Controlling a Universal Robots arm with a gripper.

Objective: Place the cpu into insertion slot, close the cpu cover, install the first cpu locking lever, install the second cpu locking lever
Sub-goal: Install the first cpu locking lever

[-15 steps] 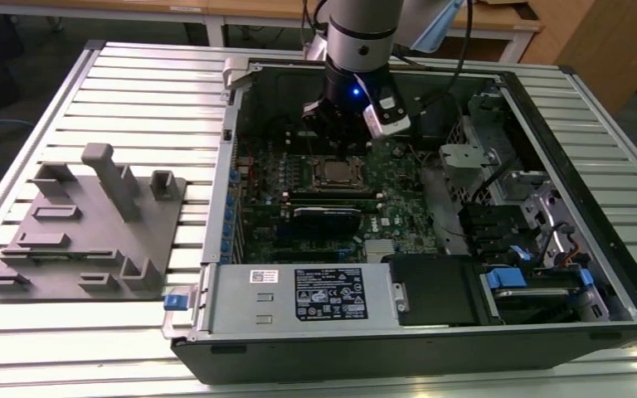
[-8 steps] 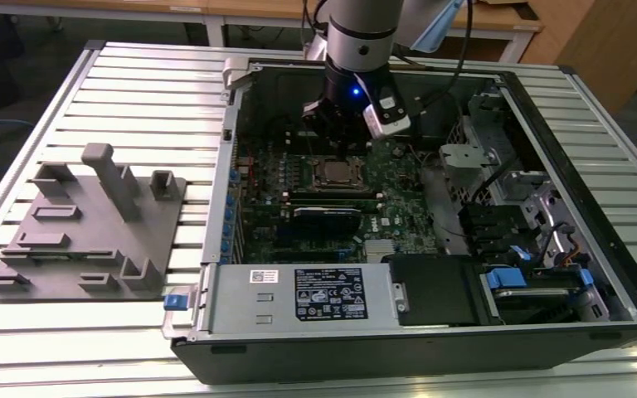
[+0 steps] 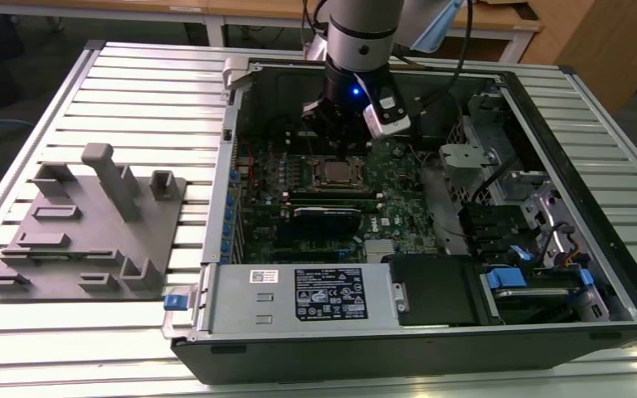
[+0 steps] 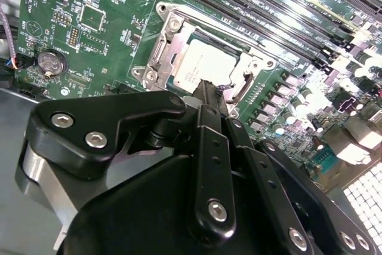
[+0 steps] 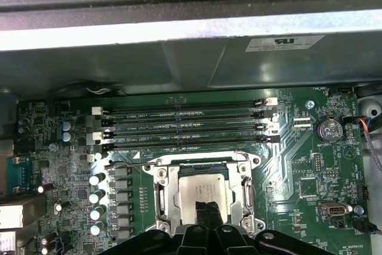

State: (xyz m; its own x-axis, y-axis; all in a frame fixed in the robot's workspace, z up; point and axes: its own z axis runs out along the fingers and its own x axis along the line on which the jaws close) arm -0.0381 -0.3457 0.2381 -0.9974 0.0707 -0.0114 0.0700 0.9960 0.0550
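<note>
The cpu [image 4: 202, 65] lies flat in the insertion slot [image 3: 335, 175] on the green motherboard, silvery top up. It appears in both wrist views, and the cpu cover [image 5: 162, 190] lies down around the cpu [image 5: 203, 184] as a silvery frame. A thin bent metal lever [image 4: 243, 89] sits at one side of the socket. My gripper [image 4: 209, 89] hangs just above the socket's edge, its black fingers pressed together with nothing between them. In the first wrist view the gripper [image 5: 208, 209] overlaps the chip's near edge. In the exterior view the arm [image 3: 357, 50] stands over the far edge of the socket.
The open computer case [image 3: 540, 124] has walls all round the board. Long black memory slots [image 5: 185, 126] run beside the socket. A silvery power supply [image 3: 296, 294] and drive bays [image 3: 517, 224] fill the near and right parts. A grey fixture plate [image 3: 86, 224] lies on the slatted table.
</note>
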